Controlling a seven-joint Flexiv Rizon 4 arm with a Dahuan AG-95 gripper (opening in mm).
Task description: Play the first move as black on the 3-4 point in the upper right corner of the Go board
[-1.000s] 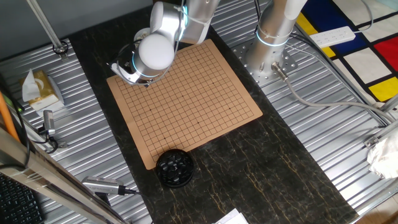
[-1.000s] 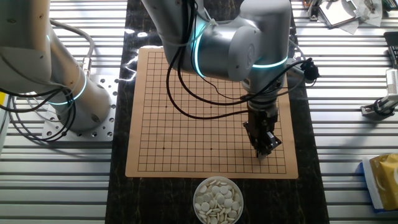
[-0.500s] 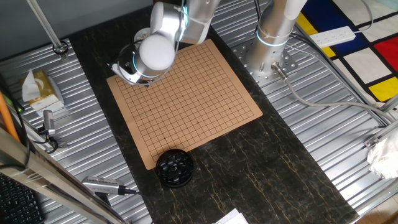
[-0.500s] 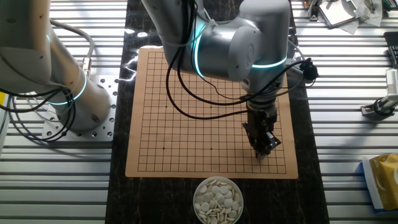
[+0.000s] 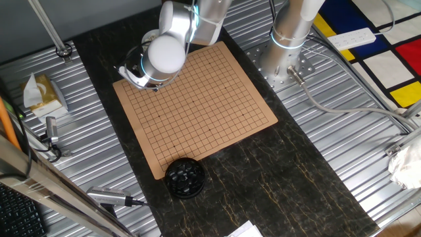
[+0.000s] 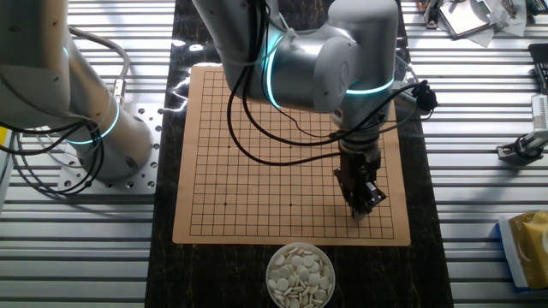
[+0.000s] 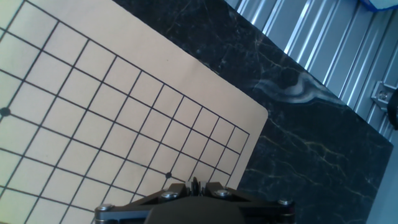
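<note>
Clenched on a tiny round glossy black stone [image 7: 194,184], the two-finger metal claw [image 6: 363,209] stands low over a corner region of the tan wooden Go board [image 6: 257,154]. In the hand view only a sliver of the stone shows, pinched between the dark fingertips at the bottom edge of the picture, with the jaws drawn nearly together around it. Just to its left sits a small dotted crossing [image 7: 168,175], a few grid squares in from the board's rounded corner. Whether the stone already touches the board cannot be told.

From the other fixed view, the claw points down at the board's near right corner area, a few lines in from both edges, under the bulky silver arm [image 6: 334,60] with its glowing teal rings. A round bowl of whitish stones [image 6: 300,274] sits just off the board's near edge on the dark marbled desk [image 6: 419,205].

From one fixed view, the arm's white rounded joint [image 5: 164,54] hides the claw and the board corner beneath it. A large round black bowl [image 5: 184,178] stands on the desk, touching or just beside the opposite edge of the board.
</note>
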